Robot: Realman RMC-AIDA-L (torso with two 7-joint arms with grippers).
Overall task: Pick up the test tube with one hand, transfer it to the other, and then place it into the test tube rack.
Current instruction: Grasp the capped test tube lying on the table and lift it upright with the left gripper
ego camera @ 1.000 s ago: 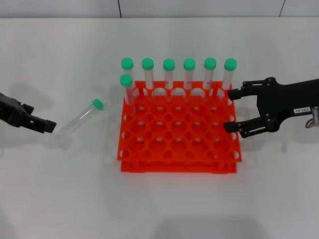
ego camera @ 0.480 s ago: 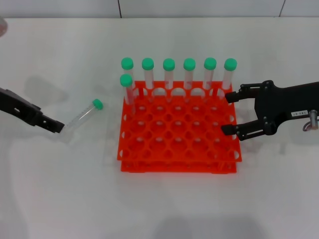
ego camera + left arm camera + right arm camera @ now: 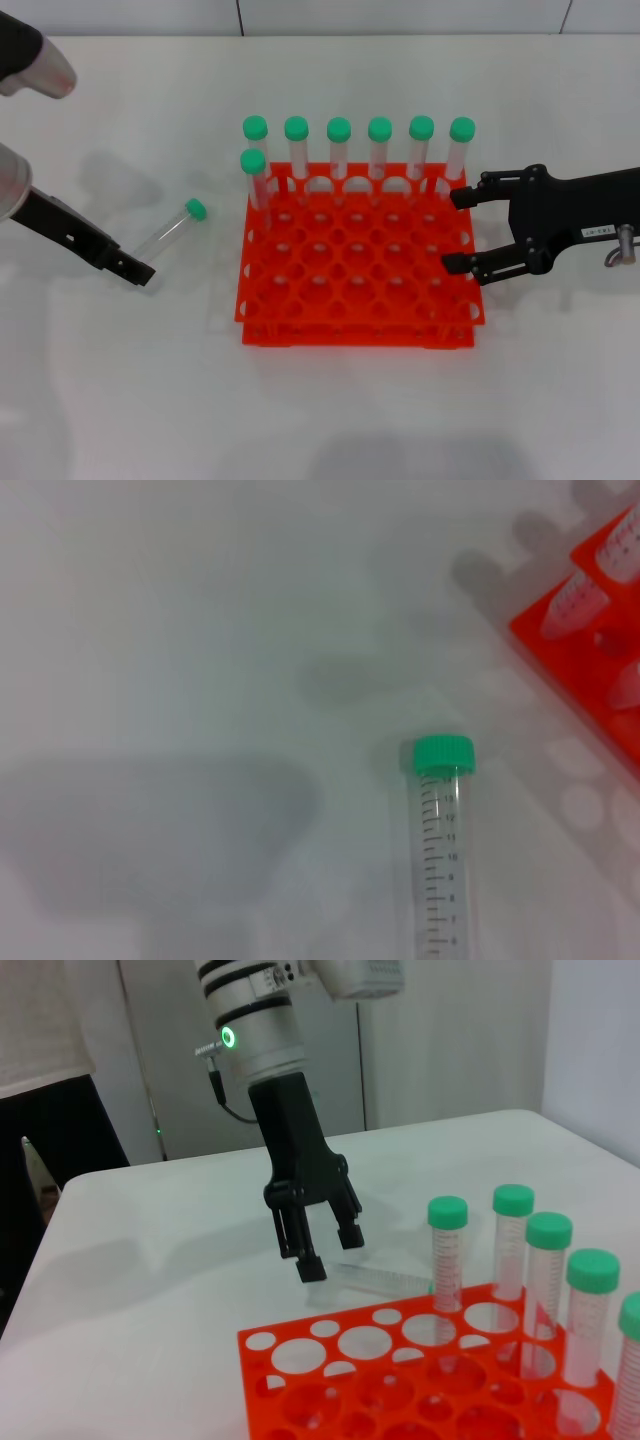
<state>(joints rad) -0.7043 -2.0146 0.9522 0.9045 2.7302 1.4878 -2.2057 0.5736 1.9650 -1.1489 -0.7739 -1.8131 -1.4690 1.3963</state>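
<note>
test tube (image 3: 170, 233) lies flat on the table left of the orange test tube rack (image 3: 355, 320), cap toward rack — left gripper (image 3: 135, 270), jaws parted, at its base end — right gripper (image 3: 462, 231) open, farther.

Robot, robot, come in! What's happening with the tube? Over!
Left gripper open at tube's bottom end. Tube lying on table, ungrabbed. Right gripper open over rack. Nothing blocking.

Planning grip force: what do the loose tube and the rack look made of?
Test tube: likely clear smooth plastic, printed scale showing through, matte green cap. Test tube rack: bright orange, slightly glossy, probably moulded plastic with round holes.
</note>
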